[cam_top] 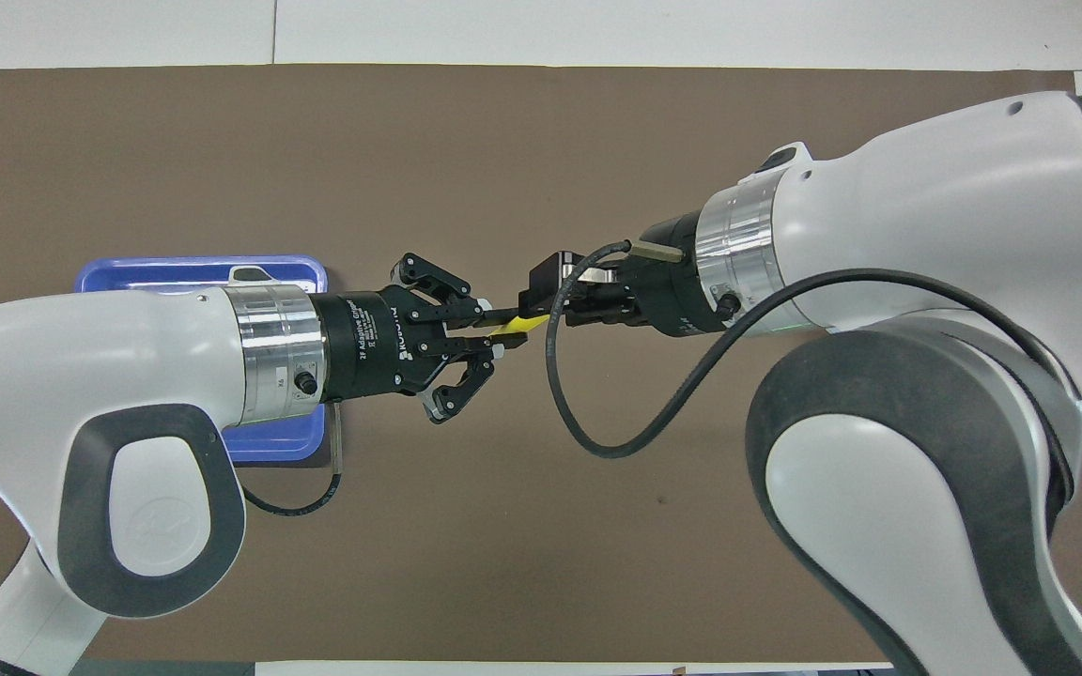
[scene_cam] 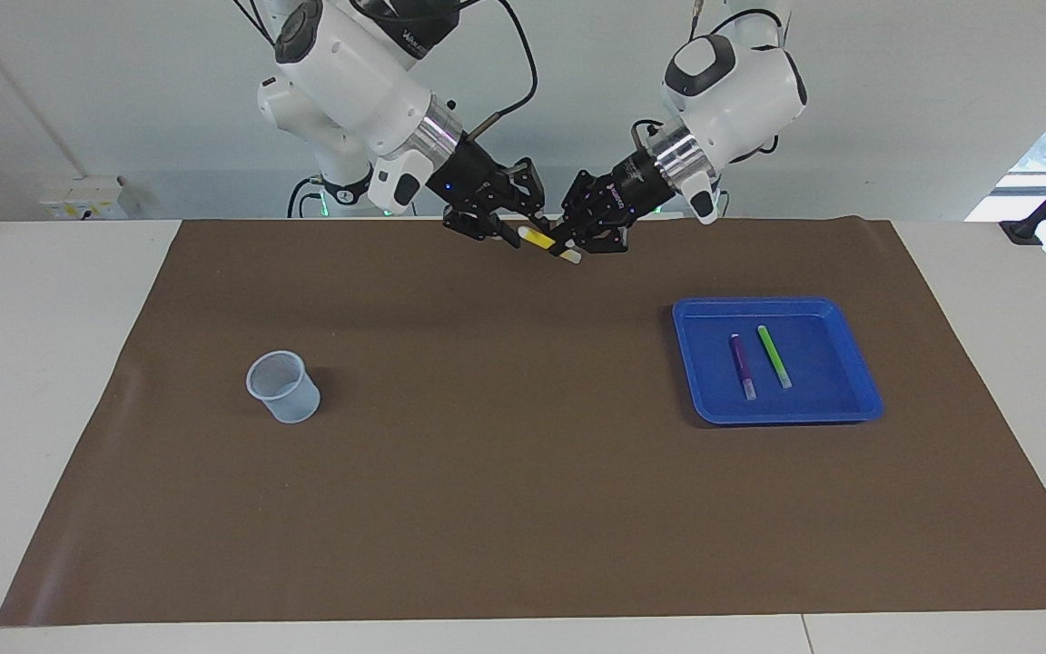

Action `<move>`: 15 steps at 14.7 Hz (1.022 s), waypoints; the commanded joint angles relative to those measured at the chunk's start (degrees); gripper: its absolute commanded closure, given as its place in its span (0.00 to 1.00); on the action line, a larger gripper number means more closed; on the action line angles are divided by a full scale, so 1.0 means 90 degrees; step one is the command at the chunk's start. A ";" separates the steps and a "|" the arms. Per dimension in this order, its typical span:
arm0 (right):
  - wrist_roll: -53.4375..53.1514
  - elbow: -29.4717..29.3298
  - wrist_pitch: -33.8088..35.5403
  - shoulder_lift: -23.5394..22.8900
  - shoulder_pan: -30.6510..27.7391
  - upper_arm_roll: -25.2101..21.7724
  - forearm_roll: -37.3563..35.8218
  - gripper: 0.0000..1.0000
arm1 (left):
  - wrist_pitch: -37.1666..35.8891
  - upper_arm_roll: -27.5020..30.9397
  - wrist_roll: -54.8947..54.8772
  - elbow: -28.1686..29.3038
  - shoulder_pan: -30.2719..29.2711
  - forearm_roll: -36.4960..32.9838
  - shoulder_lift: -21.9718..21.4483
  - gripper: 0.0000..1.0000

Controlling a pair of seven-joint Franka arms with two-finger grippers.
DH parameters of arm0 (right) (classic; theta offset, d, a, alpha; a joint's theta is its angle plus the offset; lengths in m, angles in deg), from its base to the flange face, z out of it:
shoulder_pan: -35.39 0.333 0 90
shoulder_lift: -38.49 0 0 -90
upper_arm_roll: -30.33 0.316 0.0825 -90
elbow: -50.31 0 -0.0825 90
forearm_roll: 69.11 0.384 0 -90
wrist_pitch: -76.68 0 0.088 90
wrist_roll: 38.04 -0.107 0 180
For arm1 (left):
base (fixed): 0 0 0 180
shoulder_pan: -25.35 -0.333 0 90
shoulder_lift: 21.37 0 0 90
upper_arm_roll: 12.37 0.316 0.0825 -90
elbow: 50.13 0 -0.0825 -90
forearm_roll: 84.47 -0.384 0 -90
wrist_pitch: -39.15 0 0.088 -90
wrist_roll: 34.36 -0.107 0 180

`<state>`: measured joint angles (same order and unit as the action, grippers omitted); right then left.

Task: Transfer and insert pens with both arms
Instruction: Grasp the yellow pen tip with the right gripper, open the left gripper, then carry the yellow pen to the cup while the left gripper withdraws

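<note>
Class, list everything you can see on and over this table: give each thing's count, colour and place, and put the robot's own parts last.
mat: 1, brown, covering most of the table.
table: 1, white, under the mat.
tray: 1, blue, toward the left arm's end.
purple pen: 1, lying in the tray.
green pen: 1, in the tray beside the purple pen.
cup: 1, pale grey plastic, upright, toward the right arm's end.
yellow pen: 1, in the air between the grippers, over the mat.
left gripper: 1, black, shut on the yellow pen.
right gripper: 1, black, at the pen's other end.
</note>
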<state>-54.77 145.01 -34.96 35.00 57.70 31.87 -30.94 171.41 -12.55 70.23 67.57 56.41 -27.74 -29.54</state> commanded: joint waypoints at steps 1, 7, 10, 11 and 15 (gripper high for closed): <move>-0.0104 0.0015 -0.0204 0.0036 0.0021 0.0004 -0.0198 0.54 | 0.0206 0.0039 0.0039 0.0262 0.0075 0.0131 -0.0225 1.00; -0.0104 0.0015 -0.0184 0.0026 0.0021 0.0004 -0.0238 1.00 | 0.0255 0.0039 0.0039 0.0291 0.0075 0.0131 -0.0225 1.00; -0.0094 0.0006 -0.0165 0.0036 0.0011 -0.0005 -0.0402 1.00 | 0.0265 0.0039 0.0039 0.0291 0.0075 0.0141 -0.0225 1.00; -0.0123 0.0006 -0.0174 0.0055 0.0001 -0.0006 -0.0771 1.00 | 0.0255 0.0039 0.0049 0.0291 0.0075 0.0141 -0.0225 1.00; -0.0095 0.0054 -0.0145 0.0133 -0.0232 -0.0083 -0.1272 1.00 | 0.0246 0.0039 0.0039 0.0281 0.0085 0.0122 -0.0283 0.00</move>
<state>-55.46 144.55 -36.12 35.23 57.51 31.38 -40.40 172.66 -12.63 70.26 68.13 56.58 -27.14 -29.87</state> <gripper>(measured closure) 0.828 0.551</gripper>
